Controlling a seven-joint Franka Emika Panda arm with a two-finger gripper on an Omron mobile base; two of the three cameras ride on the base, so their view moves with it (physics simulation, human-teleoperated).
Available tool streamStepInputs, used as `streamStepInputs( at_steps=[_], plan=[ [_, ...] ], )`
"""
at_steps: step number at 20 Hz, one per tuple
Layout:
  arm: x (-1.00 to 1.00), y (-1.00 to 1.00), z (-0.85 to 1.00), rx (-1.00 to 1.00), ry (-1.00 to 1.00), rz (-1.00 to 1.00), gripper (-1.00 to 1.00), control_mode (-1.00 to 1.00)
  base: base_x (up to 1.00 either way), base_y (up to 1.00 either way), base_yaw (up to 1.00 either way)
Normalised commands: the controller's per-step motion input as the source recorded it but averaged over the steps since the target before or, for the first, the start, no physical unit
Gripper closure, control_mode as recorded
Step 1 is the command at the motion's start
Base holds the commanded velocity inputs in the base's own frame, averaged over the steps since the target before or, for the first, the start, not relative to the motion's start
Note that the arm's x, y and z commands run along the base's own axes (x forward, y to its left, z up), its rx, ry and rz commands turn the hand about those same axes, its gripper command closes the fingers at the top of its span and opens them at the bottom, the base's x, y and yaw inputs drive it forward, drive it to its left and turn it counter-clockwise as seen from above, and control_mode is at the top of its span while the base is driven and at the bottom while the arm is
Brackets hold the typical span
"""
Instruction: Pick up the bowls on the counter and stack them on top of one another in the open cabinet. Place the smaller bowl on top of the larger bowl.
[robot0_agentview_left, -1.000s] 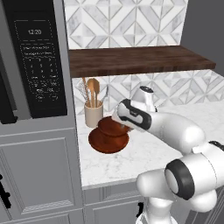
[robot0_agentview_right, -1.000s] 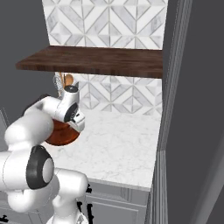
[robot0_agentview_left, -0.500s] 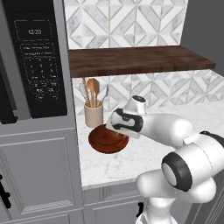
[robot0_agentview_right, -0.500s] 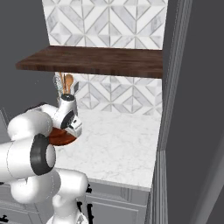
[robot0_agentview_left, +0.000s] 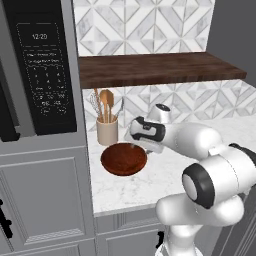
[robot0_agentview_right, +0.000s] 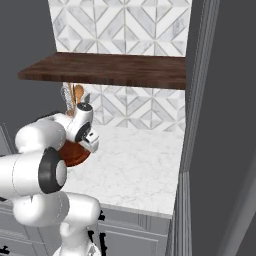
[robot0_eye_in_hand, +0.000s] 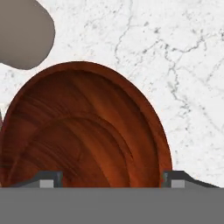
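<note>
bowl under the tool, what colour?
Glossy dark reddish-brown wood grain; the bowl shows best in the hand view.

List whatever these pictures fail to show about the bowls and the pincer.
- Second bowl: underside hidden; two bowls show on the counter, the smaller nested inside the larger.
- Bowls in the right base view: the arm covers most of them.
- Pincer: the grey band cuts its tips in the hand view; the wrist hides it in the left base view, so contact with the bowls is unclear.
</note>
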Motion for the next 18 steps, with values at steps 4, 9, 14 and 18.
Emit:
streamStepInputs(
  at_steps=[4, 9, 14, 18],
  plan=[
    [-0.22, -0.51, -0.06, 0.0, 0.08, 0.0, -1.0, -1.0, 0.0, 0.0, 0.0],
    [0.07, 0.05, -0.4, -0.1, 0.11, 0.02, -1.0, -1.0, 0.0, 0.0, 0.0],
    [0.2, 0.2, -0.48, -0.09, 0.09, 0.02, -1.0, -1.0, 0.0, 0.0, 0.0],
    [0.2, 0.2, -0.53, -0.04, 0.05, 0.02, 1.0, -1.0, 0.0, 0.0, 0.0]
  ],
)
